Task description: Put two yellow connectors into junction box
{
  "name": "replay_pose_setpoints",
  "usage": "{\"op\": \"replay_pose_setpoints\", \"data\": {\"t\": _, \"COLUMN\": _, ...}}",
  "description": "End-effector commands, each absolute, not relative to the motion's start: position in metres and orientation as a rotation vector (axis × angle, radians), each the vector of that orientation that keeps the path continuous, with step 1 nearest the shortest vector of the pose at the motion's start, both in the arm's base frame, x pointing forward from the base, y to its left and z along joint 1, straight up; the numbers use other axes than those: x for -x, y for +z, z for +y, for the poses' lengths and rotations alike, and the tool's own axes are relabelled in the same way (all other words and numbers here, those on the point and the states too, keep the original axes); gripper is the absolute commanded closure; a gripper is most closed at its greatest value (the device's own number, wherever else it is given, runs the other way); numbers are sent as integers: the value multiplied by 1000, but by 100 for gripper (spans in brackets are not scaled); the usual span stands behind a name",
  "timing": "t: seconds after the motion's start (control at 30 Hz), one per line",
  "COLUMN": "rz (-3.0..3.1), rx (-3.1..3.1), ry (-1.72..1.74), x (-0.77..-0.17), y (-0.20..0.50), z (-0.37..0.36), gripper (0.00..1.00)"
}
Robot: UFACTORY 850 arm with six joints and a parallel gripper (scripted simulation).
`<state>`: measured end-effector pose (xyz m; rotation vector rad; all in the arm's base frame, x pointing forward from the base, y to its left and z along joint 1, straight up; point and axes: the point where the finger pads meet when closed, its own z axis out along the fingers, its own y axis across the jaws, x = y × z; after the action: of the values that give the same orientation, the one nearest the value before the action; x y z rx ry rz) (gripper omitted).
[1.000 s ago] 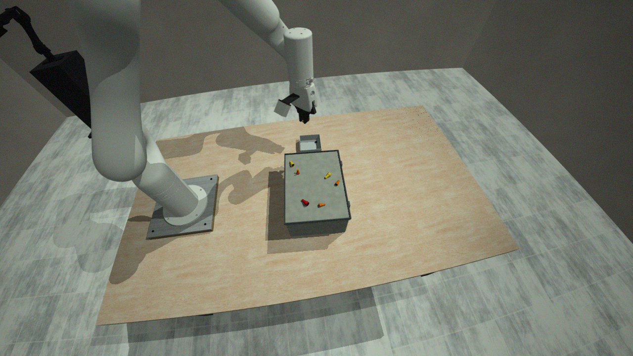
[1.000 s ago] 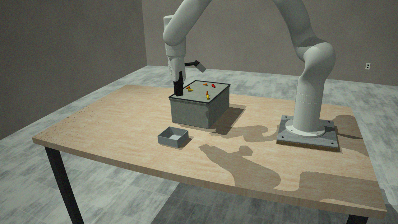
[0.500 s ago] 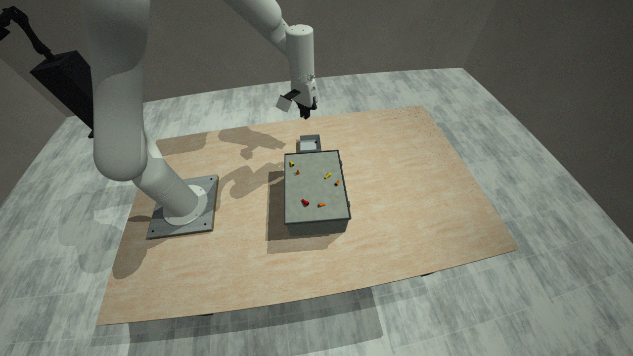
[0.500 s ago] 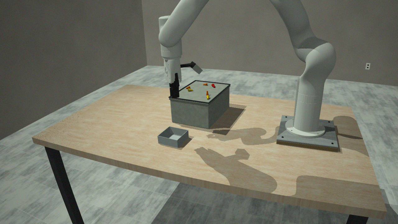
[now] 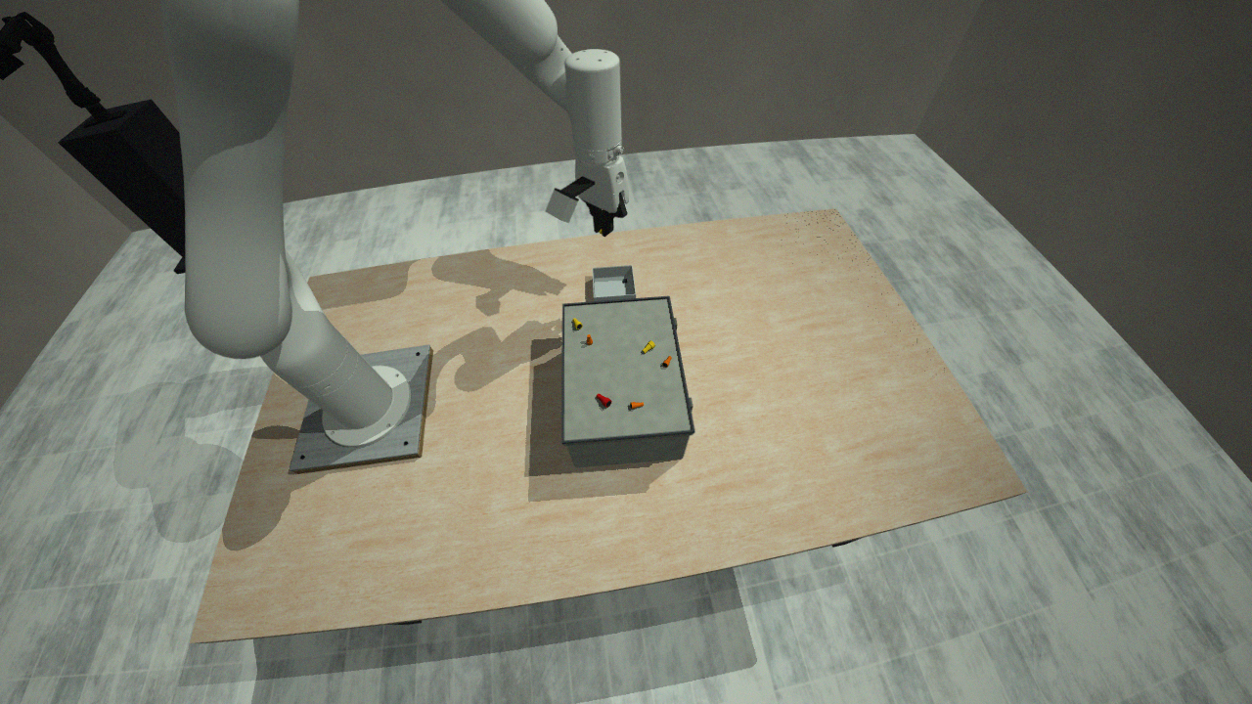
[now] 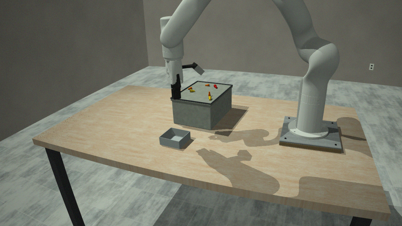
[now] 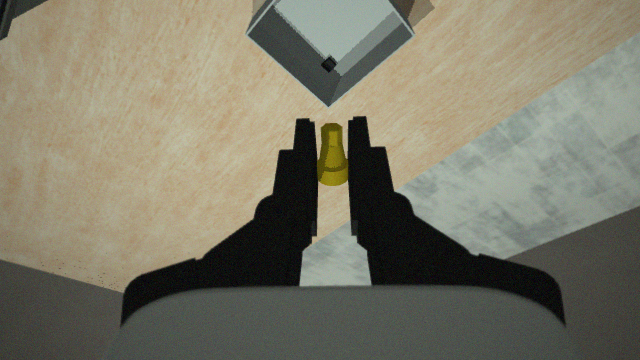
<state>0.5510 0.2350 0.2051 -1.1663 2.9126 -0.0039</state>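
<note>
My gripper (image 5: 605,226) (image 6: 175,95) (image 7: 332,144) is shut on a yellow connector (image 7: 332,160), held upright between the black fingers. It hangs high over the table, off the tool case (image 5: 612,376) (image 6: 191,113). The open grey junction box (image 5: 609,270) (image 6: 171,142) (image 7: 295,50) is empty. In the wrist view it lies just ahead of the fingertips, its near corner pointing at them, with bare table under the connector. Two more yellow connectors (image 5: 576,324) (image 5: 648,347) (image 6: 192,90) (image 6: 209,97) lie on the case lid.
Three orange connectors (image 5: 588,339) (image 5: 666,360) (image 5: 635,405) and a red one (image 5: 603,400) (image 6: 215,86) also lie on the lid. The arm's base plate (image 5: 363,411) (image 6: 310,134) stands beside the case. The table edge runs close behind the box.
</note>
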Motion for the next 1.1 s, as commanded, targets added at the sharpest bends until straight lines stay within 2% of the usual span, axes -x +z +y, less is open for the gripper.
{"op": "replay_pose_setpoints", "data": {"t": 0.0, "rz": 2911, "rx": 1166, "ry": -4, "x": -552, "y": 200, "z": 235, "gripper": 98}}
{"op": "replay_pose_setpoints", "data": {"t": 0.4, "rz": 2911, "rx": 1166, "ry": -4, "x": -552, "y": 135, "z": 235, "gripper": 98}}
{"op": "replay_pose_setpoints", "data": {"t": 0.8, "rz": 2911, "rx": 1166, "ry": -4, "x": -553, "y": 34, "z": 235, "gripper": 98}}
{"op": "replay_pose_setpoints", "data": {"t": 1.07, "rz": 2911, "rx": 1166, "ry": -4, "x": -553, "y": 12, "z": 235, "gripper": 98}}
